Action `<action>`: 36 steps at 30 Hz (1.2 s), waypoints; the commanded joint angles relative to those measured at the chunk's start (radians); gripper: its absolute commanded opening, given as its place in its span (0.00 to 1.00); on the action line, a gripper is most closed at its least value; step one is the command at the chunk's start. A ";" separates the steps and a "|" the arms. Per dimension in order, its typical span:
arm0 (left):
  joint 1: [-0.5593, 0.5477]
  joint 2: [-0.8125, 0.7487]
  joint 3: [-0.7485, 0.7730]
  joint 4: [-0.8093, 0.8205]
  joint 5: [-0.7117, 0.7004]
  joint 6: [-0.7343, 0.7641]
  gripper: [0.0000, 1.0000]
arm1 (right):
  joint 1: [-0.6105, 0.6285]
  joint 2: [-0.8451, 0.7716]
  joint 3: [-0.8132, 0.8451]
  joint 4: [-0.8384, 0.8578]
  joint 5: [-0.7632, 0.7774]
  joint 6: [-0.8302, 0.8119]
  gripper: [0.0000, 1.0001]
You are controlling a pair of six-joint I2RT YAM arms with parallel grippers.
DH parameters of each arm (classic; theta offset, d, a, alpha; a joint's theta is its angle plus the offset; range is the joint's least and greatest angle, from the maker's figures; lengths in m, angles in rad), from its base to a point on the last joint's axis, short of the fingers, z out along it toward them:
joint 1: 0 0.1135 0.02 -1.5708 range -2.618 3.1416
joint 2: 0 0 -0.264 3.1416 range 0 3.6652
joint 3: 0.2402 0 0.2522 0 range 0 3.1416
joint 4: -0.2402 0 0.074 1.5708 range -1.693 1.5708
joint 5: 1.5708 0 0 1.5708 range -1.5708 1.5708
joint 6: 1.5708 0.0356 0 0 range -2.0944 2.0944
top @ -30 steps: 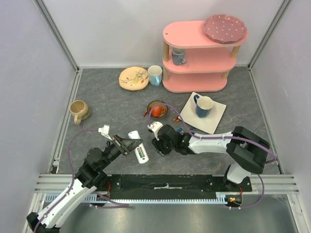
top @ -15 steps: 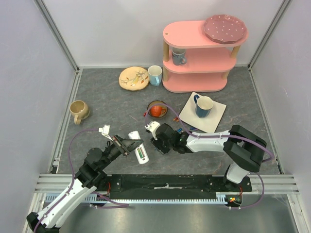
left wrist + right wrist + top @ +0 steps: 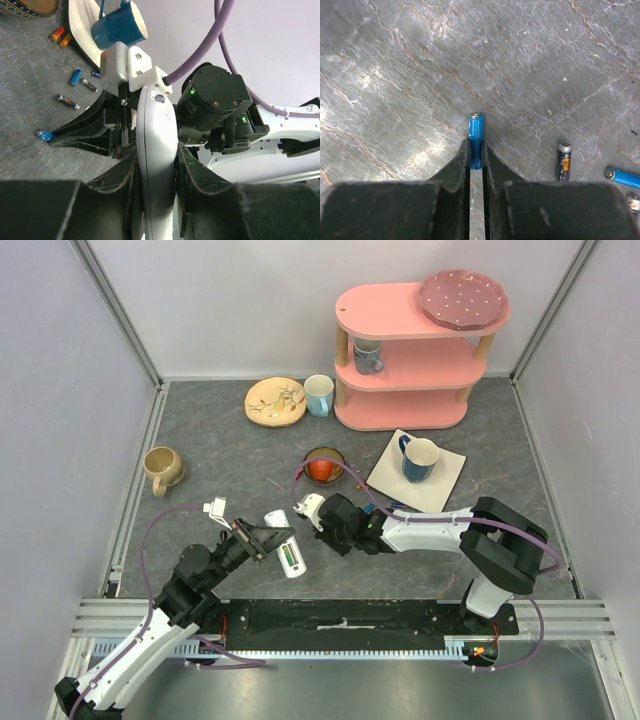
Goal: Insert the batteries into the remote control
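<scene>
The white remote control (image 3: 287, 552) is pinched edge-on in my left gripper (image 3: 156, 160), which is shut on it above the middle; its open compartment faces up in the top view. Just right of it, my right gripper (image 3: 476, 150) points down at the table with both fingertips pressed against the sides of a blue battery (image 3: 476, 136) lying on the grey surface. In the left wrist view that blue battery (image 3: 44, 134) sticks out from the tips of the right gripper's black fingers. Several more batteries lie loose nearby: a dark one (image 3: 563, 161) and another blue one (image 3: 622, 176).
A blue mug (image 3: 420, 458) sits on a white plate (image 3: 440, 495) right of centre, and a small bowl (image 3: 322, 468) holds something red. A pink shelf (image 3: 410, 350), a plate (image 3: 275, 400), a white cup (image 3: 319, 395) and a tan mug (image 3: 162, 468) stand farther back.
My right gripper has shifted a little to the left and away from me, and its fingers have closed in on the blue battery. The left arm and the remote control have stayed put.
</scene>
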 commanded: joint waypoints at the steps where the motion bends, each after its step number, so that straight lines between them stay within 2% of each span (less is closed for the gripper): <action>1: 0.005 -0.009 -0.067 0.039 0.019 -0.002 0.02 | 0.003 -0.019 0.058 -0.103 0.072 -0.072 0.04; 3: 0.005 -0.016 -0.058 0.030 0.021 0.007 0.02 | 0.003 -0.021 0.085 -0.152 0.111 -0.093 0.00; 7: 0.005 -0.028 -0.048 0.023 0.022 0.018 0.02 | 0.005 -0.019 0.158 -0.229 0.199 -0.191 0.00; 10: 0.005 -0.028 -0.050 0.027 0.028 0.017 0.02 | 0.003 -0.041 0.165 -0.209 0.240 -0.256 0.00; 12: 0.005 -0.032 -0.050 0.027 0.035 0.018 0.02 | 0.003 -0.050 0.156 -0.173 0.209 -0.309 0.00; 14: 0.005 -0.043 -0.048 0.023 0.039 0.023 0.02 | 0.003 -0.076 0.100 -0.103 0.127 -0.443 0.00; 16: 0.005 -0.045 -0.044 0.010 0.042 0.029 0.02 | 0.003 -0.087 0.055 -0.055 0.138 -0.506 0.00; 18: 0.005 -0.045 -0.038 -0.007 0.042 0.036 0.02 | 0.003 -0.084 0.064 -0.055 0.187 -0.495 0.00; 29: 0.005 -0.089 -0.064 0.006 0.058 0.004 0.02 | 0.005 -0.081 0.015 0.003 0.125 -0.455 0.00; 33: 0.005 -0.091 -0.068 0.007 0.062 -0.003 0.02 | 0.003 -0.084 -0.008 0.049 0.121 -0.536 0.00; 34: 0.005 -0.091 -0.071 0.007 0.062 -0.003 0.02 | 0.003 -0.091 -0.017 0.067 0.112 -0.570 0.05; 36: 0.005 -0.091 -0.077 0.012 0.061 -0.008 0.02 | 0.003 -0.090 -0.035 0.124 0.113 -0.653 0.08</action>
